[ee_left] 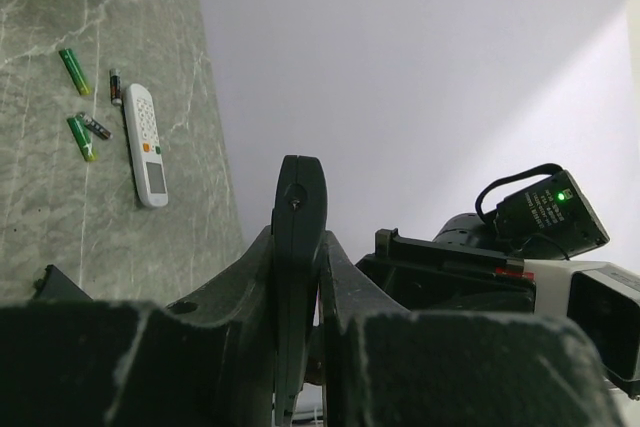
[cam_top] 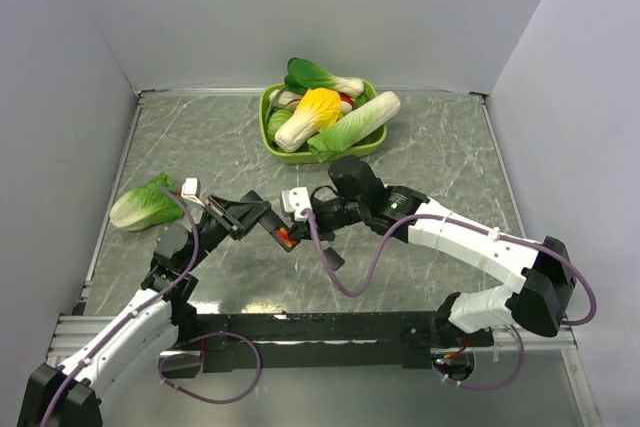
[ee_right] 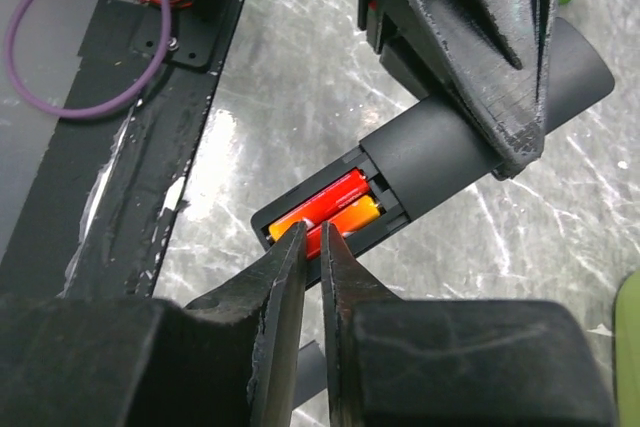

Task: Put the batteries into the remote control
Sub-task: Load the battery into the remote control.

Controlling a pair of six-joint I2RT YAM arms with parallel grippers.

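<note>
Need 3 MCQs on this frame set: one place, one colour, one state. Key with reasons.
1. The white remote lies: A on the table by loose batteries; B in the bowl; C in a gripper.
2. The batteries inside the black remote are: A blue; B white; C red-orange.
3. Its battery bay is: A covered; B open, loaded; C open, empty.
Key: A, left wrist view shows it flat on the table; C, wraps seen in right wrist view; B, no cover, batteries seated.
</note>
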